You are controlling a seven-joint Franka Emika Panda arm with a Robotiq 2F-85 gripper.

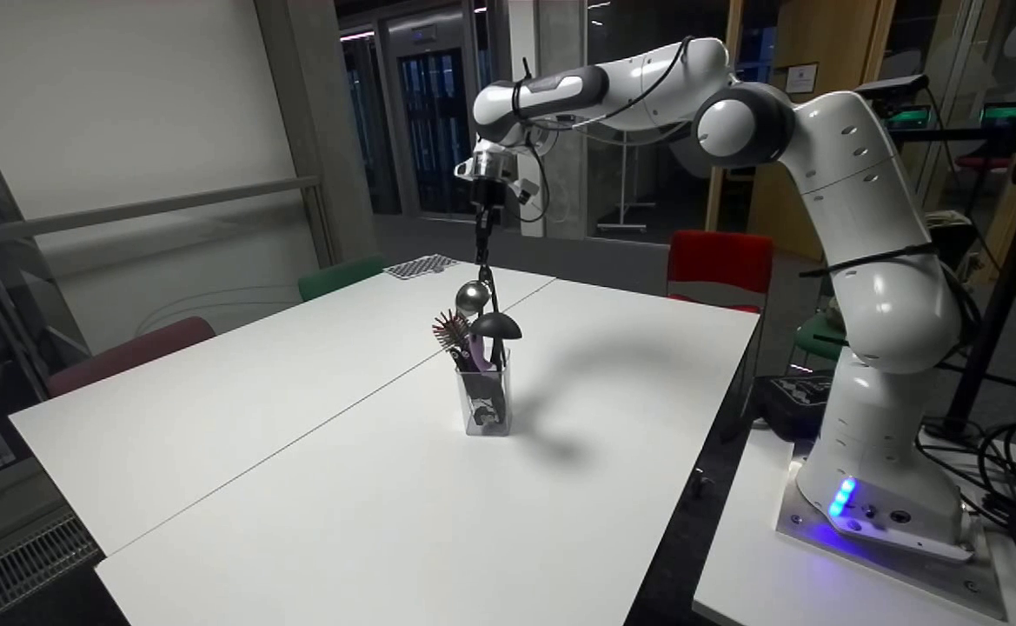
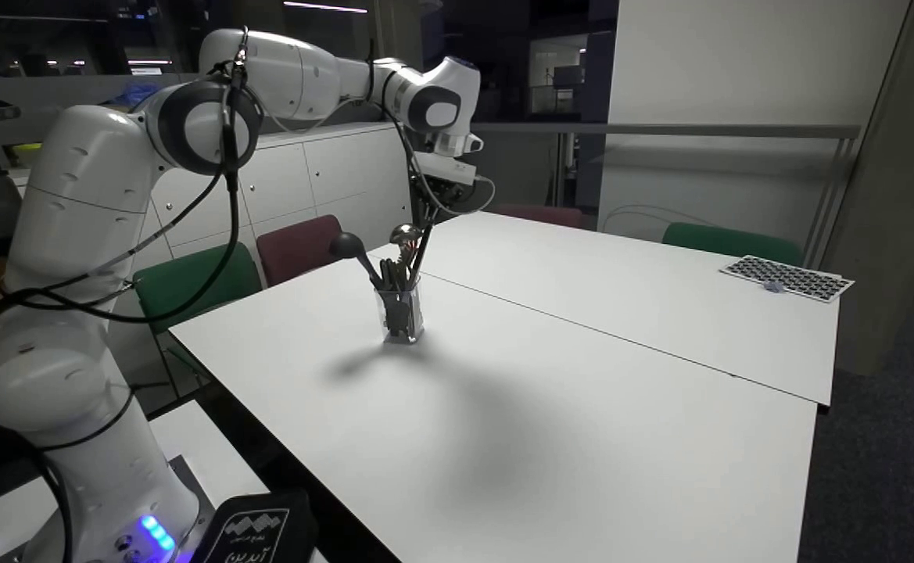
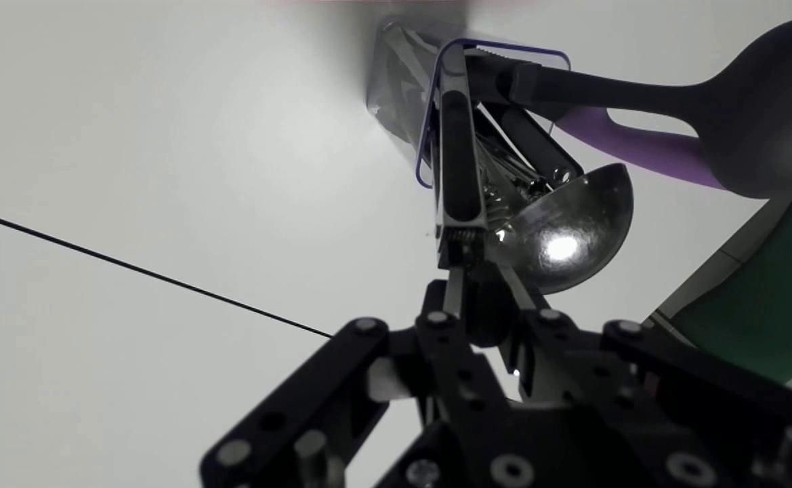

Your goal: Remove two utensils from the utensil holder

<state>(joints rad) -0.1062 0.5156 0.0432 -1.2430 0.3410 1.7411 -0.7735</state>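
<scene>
The utensil holder [image 1: 483, 424] is a small clear square cup standing upright on the white table; it also shows in an exterior view [image 2: 403, 332] and in the wrist view [image 3: 396, 91]. It holds several utensils: a silvery ladle [image 3: 575, 234], a black ladle [image 3: 775, 108], a purple handle [image 3: 646, 150] and, in an exterior view, a bristled brush [image 1: 451, 330]. My gripper [image 3: 487, 295] is above the holder, shut on the upper end of a dark-and-silvery utensil [image 3: 460, 152]. That utensil's lower end is still inside the holder. The gripper also shows in both exterior views [image 1: 483, 248] [image 2: 430, 207].
The white table [image 1: 299, 496] has a seam across it. A checkered board [image 2: 789, 277] with a small grey object lies at its far corner. Chairs, including a red one [image 1: 720, 261] and a green one [image 2: 198, 285], stand around the edges. A black case [image 2: 257, 532] sits near the robot base.
</scene>
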